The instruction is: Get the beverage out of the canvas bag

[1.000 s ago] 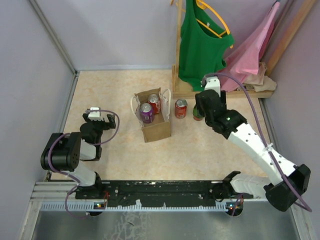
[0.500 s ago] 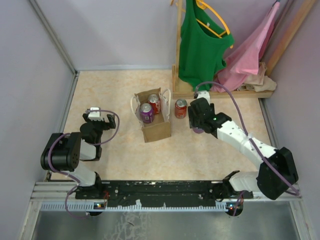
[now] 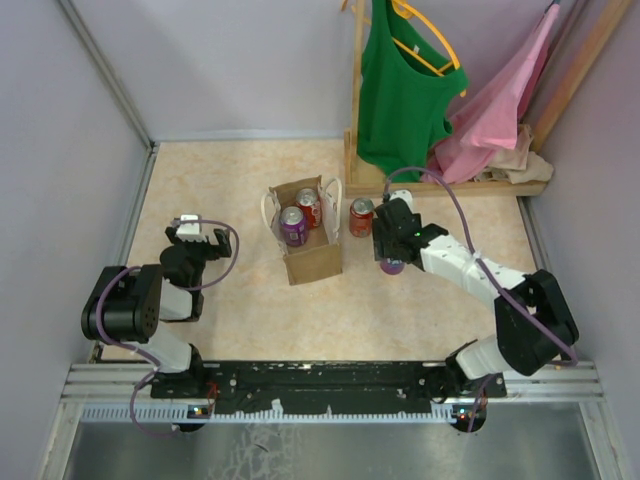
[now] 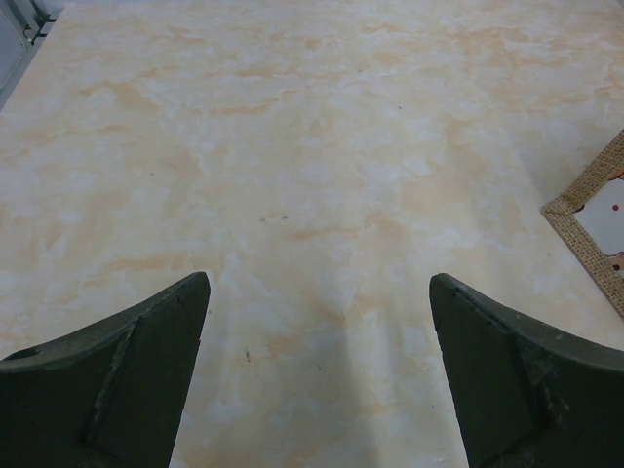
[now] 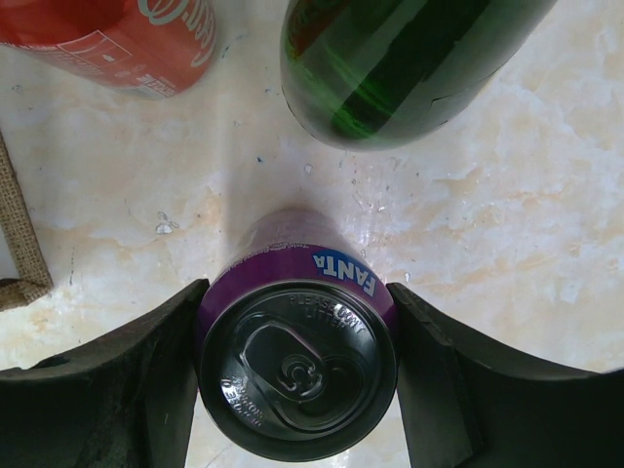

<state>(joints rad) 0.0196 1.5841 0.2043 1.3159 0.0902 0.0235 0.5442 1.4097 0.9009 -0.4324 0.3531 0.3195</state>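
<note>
The tan canvas bag (image 3: pixel 312 258) stands open mid-table with a purple can (image 3: pixel 293 227) and a red can (image 3: pixel 309 208) inside. My right gripper (image 3: pixel 390 258) is just right of the bag, shut on a purple Fanta can (image 5: pixel 297 375) that stands upright on the table. Both fingers press the can's sides in the right wrist view (image 5: pixel 297 292). A red can (image 3: pixel 361 217) stands on the table beside the bag, and a green bottle (image 5: pixel 390 68) stands just beyond the held can. My left gripper (image 3: pixel 195 232) is open and empty, left of the bag (image 4: pixel 590 234).
A wooden clothes rack (image 3: pixel 357 100) with a green top (image 3: pixel 400 90) and a pink garment (image 3: pixel 505 100) stands at the back right. Grey walls close the left, back and right sides. The bag's woven edge (image 5: pixel 19 234) shows at the left of the right wrist view.
My right gripper has moved toward the near side and lower, from beside the green bottle to a spot right of the bag, with the purple can in it. The left arm has not moved.
</note>
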